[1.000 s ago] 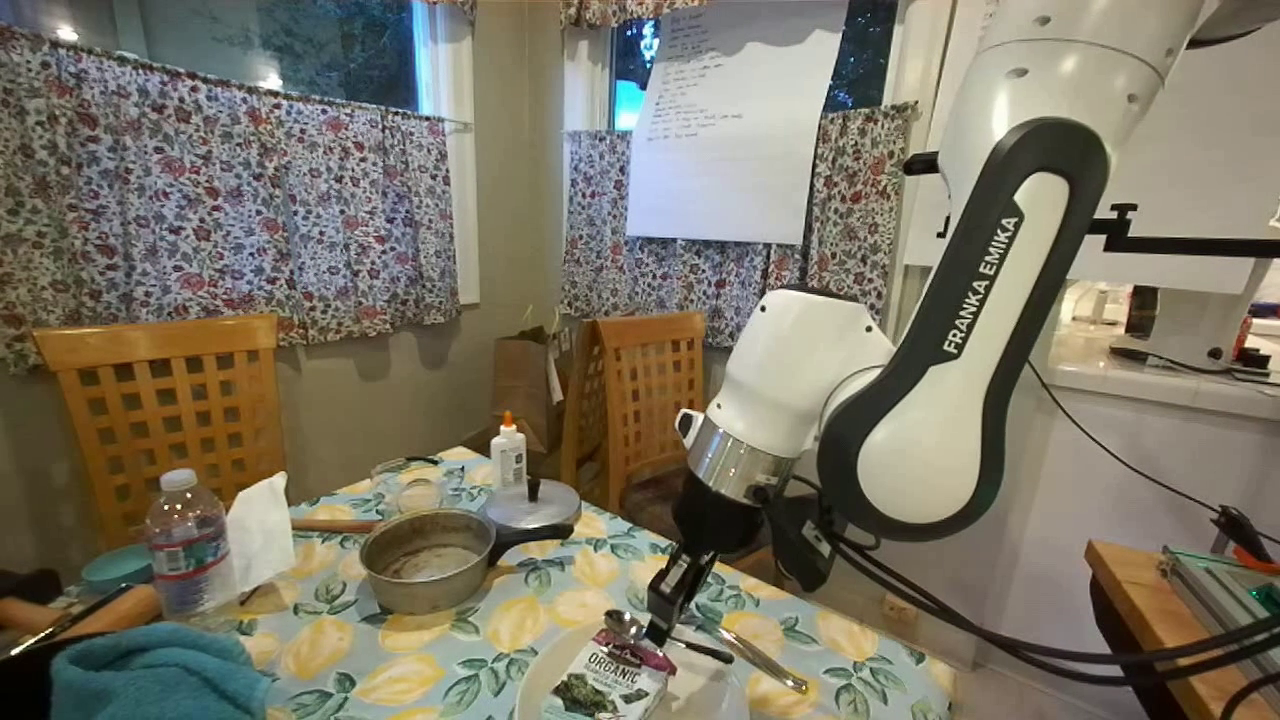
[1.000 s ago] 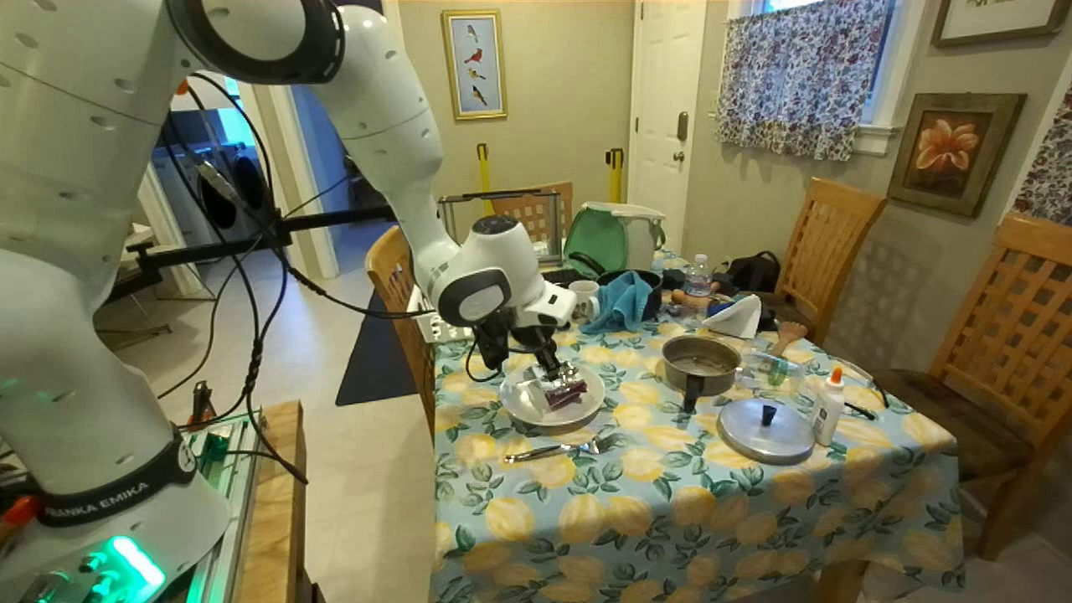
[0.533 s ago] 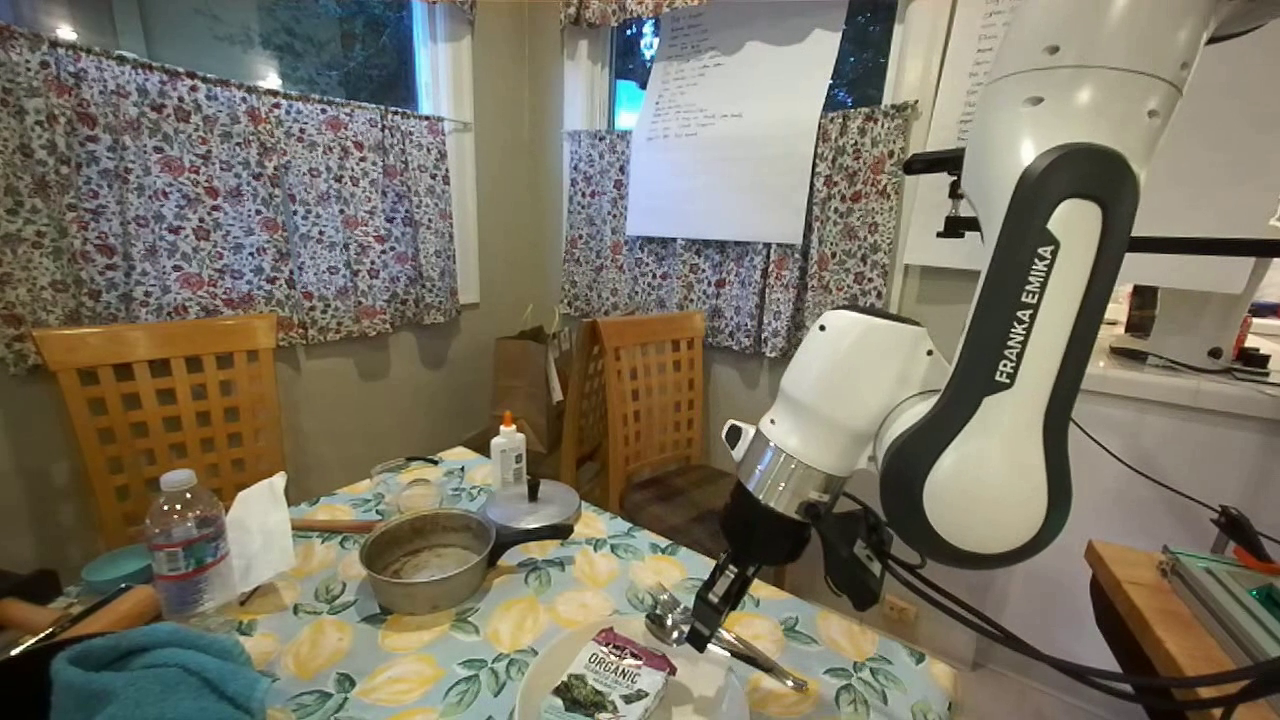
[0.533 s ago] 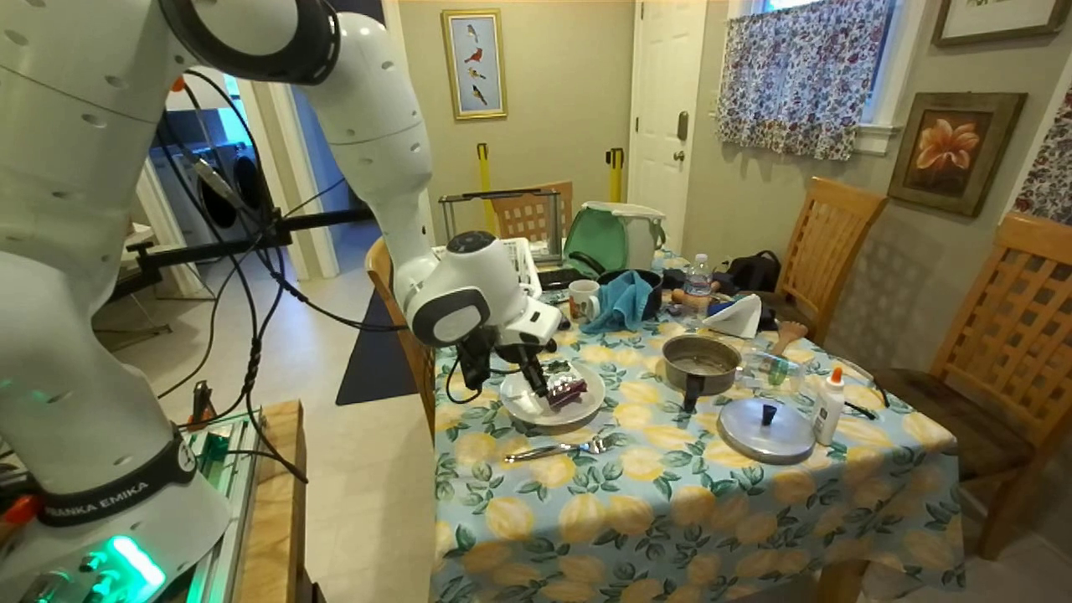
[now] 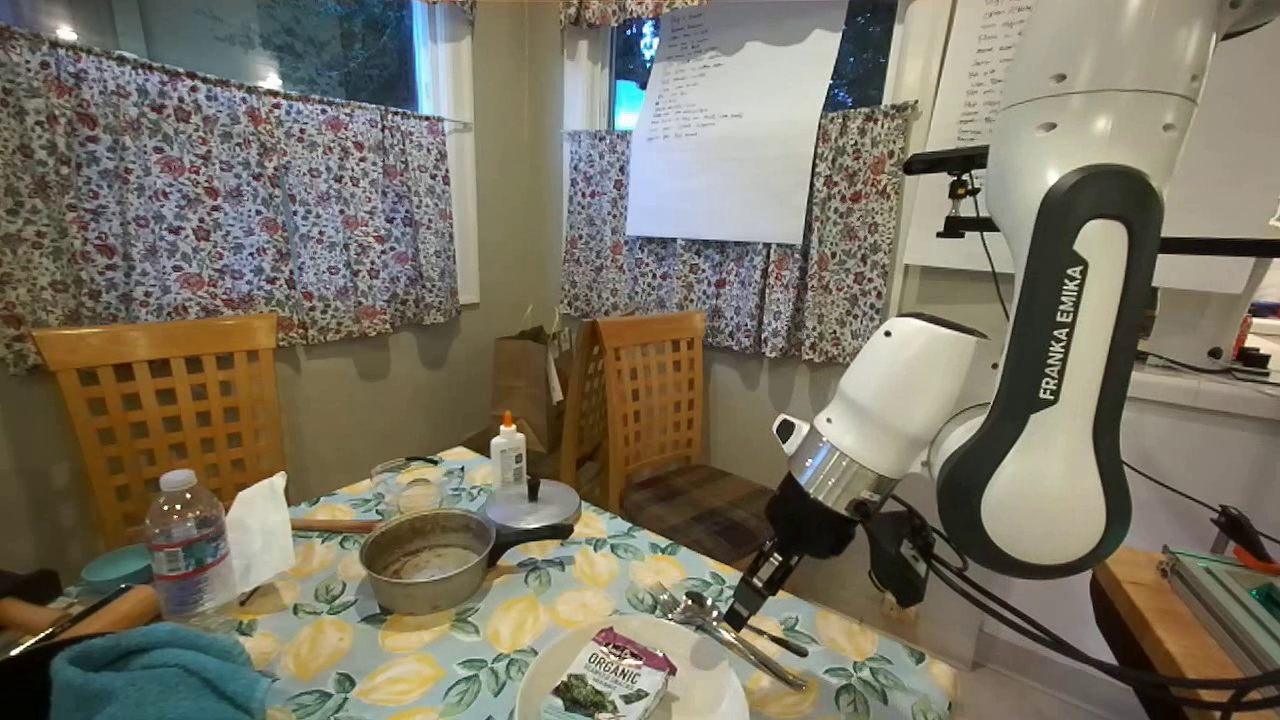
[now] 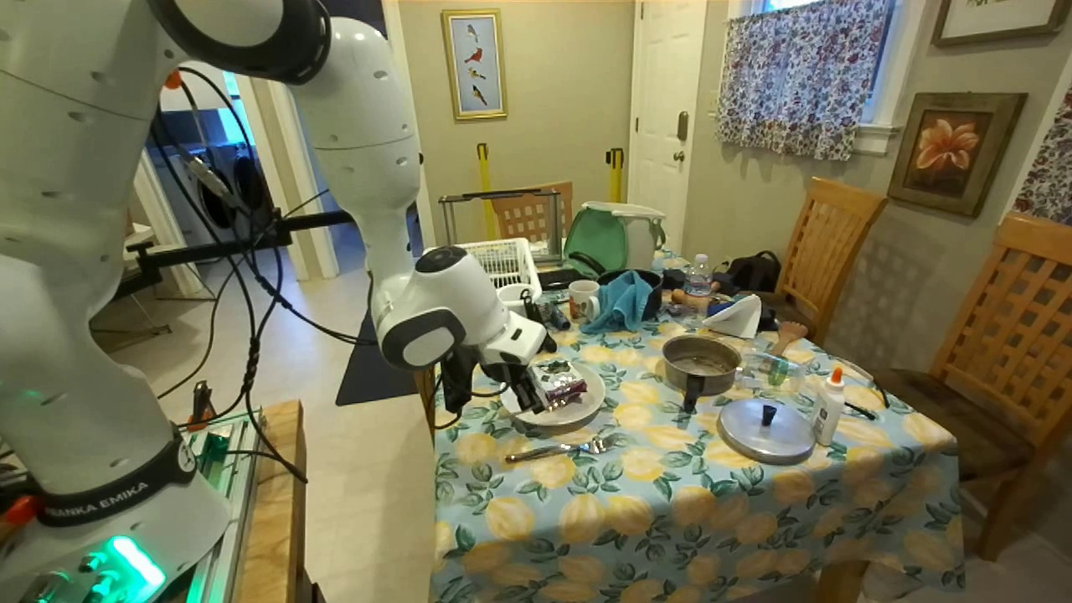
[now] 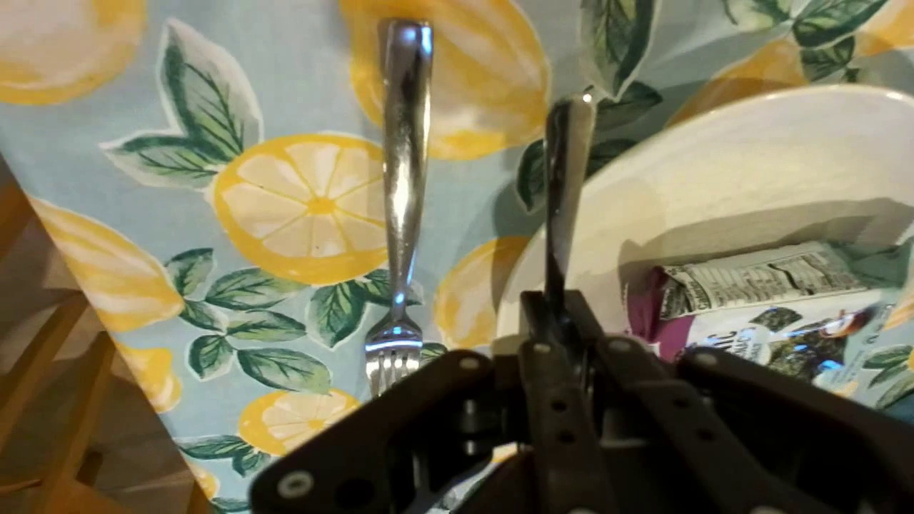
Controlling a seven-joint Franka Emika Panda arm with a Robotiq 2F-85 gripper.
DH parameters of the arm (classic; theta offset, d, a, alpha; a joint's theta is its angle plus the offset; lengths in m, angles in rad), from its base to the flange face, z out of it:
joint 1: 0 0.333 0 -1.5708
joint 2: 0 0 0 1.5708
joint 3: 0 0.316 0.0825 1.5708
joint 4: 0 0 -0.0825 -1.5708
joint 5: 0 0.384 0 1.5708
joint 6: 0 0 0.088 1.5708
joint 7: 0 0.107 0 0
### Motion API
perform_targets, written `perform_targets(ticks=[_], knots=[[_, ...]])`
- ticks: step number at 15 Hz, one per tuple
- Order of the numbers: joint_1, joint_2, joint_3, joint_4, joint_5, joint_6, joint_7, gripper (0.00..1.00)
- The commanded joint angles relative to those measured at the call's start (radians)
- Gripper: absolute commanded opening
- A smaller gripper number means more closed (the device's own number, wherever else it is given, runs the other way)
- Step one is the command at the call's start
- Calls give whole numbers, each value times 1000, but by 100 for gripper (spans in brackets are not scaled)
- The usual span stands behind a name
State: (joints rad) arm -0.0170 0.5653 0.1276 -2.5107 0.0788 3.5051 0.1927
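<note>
Spoon (image 7: 564, 178) has moved from over the snack packet (image 5: 612, 680) to the edge of the plate (image 7: 757, 157)

So in the last second the arm (image 5: 1040, 470) has shifted away while the packet stays put on the plate. The gripper (image 7: 559, 307) is clenched on the spoon, pinching its slim, shiny metal handle, by the plate's rim on the fork's side. The bowl end overlaps the fork (image 7: 407, 178) in an exterior view, can't tell if they touch. Fork's lying on the tablecloth (image 6: 603, 519) beside the plate.

Readable stuff: "FRANKA EMIKA" in white caps on the arm's black trim, and "ORGANIC" on the crinkly packet, which has a purple band and a leafy green picture. Its smaller print is too blurry for me. Plate's round, glossy, off-white. Well apart from it: a dull, stained metal saucepan (image 5: 425, 588) plus a round lid (image 6: 754, 435) with a black knob. Tablecloth's printed with lemons.
</note>
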Motion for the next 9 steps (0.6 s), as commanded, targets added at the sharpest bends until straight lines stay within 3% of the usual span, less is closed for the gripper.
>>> perform_targets(ticks=[1,9], knots=[[-46,-42,10,-56,-15,20,6,2],[-135,-23,28,-39,-69,0,-2,2]])
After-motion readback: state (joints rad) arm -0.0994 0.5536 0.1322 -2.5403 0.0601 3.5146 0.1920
